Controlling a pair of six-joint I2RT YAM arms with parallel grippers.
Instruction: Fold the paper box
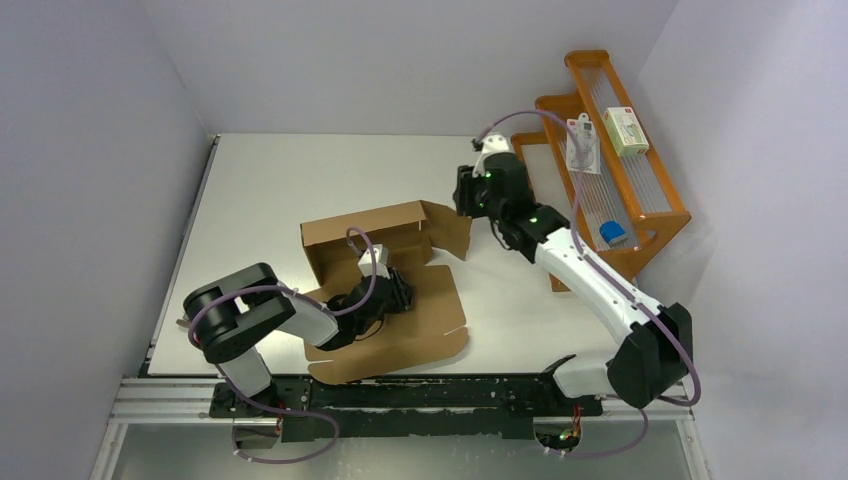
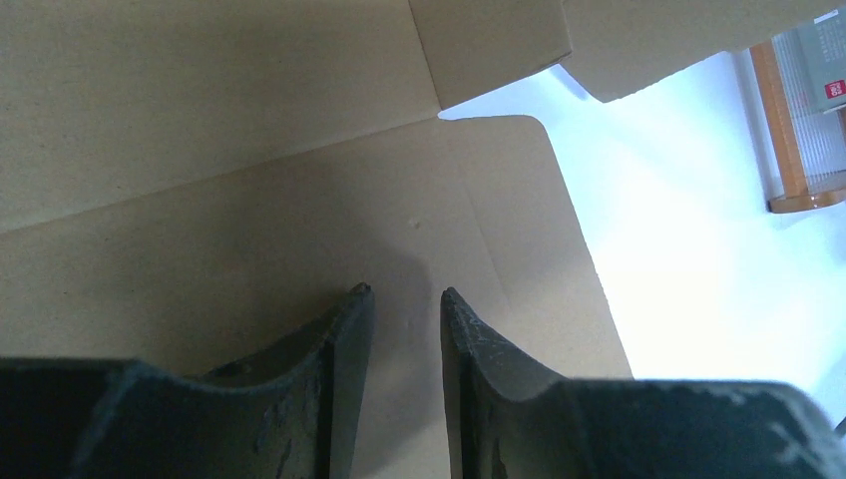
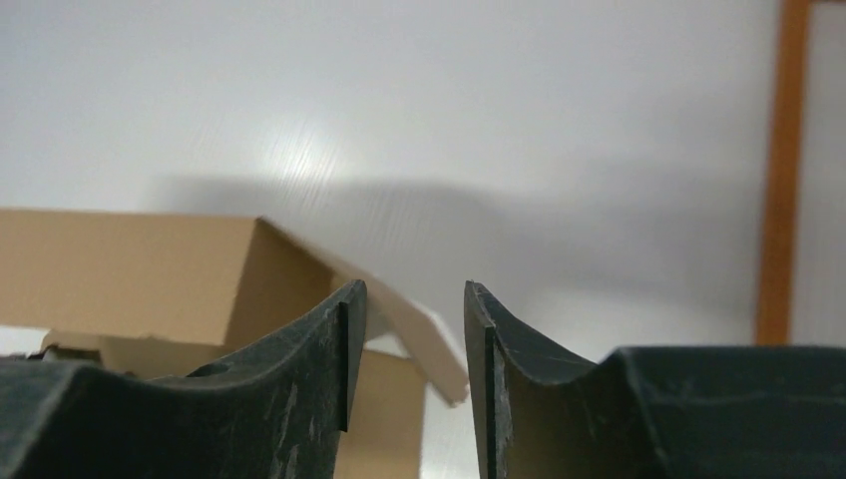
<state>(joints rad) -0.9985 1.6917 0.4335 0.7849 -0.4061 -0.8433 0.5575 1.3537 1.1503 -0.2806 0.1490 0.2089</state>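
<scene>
1. Location: the paper box (image 1: 400, 325) lies on the table (image 1: 270, 180), well apart from the orange rack (image 1: 655, 210), on its left-arm side. One long wall (image 1: 365, 222) stands upright; the broad panel lies flat.
2. Handling (judgement): light, stiff corrugated board. It probably bends cleanly only along its creases, tends to spring open, and slides on the smooth table unless pinned.
3. Hold: take flaps by their free edges and pin the flat panel while folding.
4. The left gripper (image 2: 404, 294) has its jaws slightly apart and empty, with the tips over the flat panel, slightly toward the rack side.
5. The right gripper (image 3: 415, 289) has its jaws apart and clamps nothing. The side flap (image 1: 450, 228) facing the rack lies just beyond the tips.
6. Obstacles: the rack carries small white packages (image 1: 625, 130). The right arm works between box and rack, so a wide swing risks striking the rack.
</scene>
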